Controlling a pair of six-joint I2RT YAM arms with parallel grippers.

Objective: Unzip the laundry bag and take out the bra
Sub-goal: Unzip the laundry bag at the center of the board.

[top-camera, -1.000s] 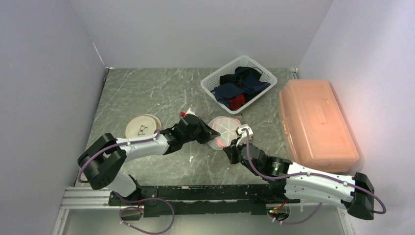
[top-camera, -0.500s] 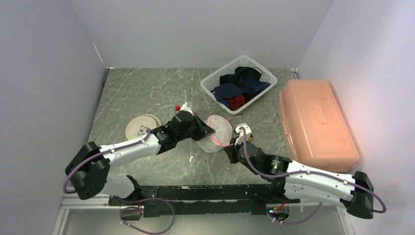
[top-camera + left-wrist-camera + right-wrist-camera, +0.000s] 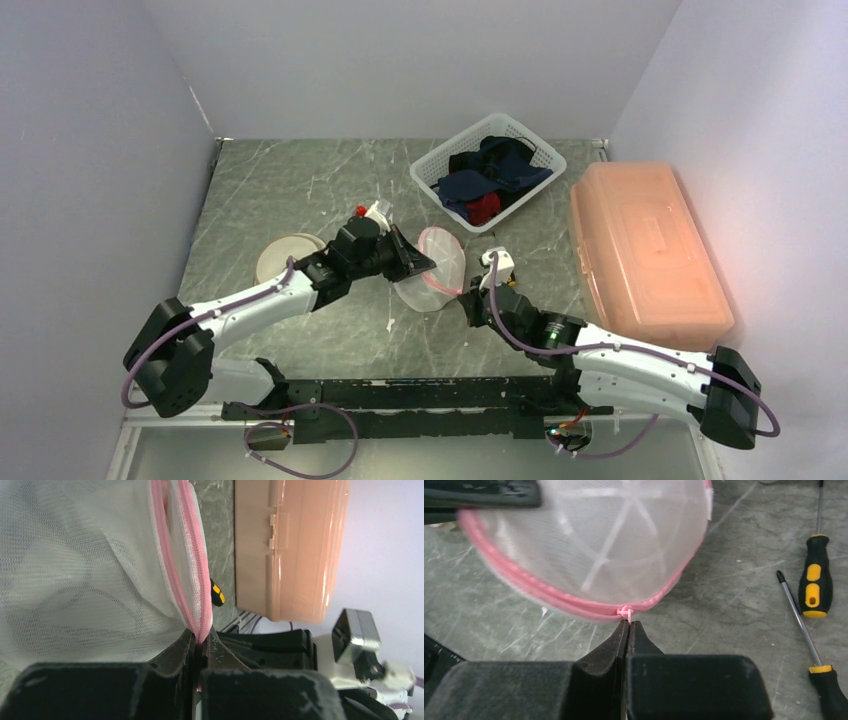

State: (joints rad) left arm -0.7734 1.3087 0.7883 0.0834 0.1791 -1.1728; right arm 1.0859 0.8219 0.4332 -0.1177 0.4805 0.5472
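The laundry bag (image 3: 437, 268), a round mesh pouch rimmed by a pink zip (image 3: 549, 598), sits mid-desk, tipped up on its edge and strung between both arms. The bra cannot be made out through the mesh. In the right wrist view the zip curves along the bag's lower rim from about 10 o'clock round to 3 o'clock. Its small pink zip pull (image 3: 625, 612) sits at the 6 o'clock low point, right at the tips of the right jaws, which are fully closed and appear to pinch it. The left jaws are also pressed together, on the zip seam at the bag's opposite rim. In the overhead view the bag lies at 11 o'clock from the right jaws and at 3 o'clock from the left. The right arm (image 3: 610, 355) has the pull, so the pull along the rim looks to be its job, while the left arm (image 3: 270, 295) anchors.
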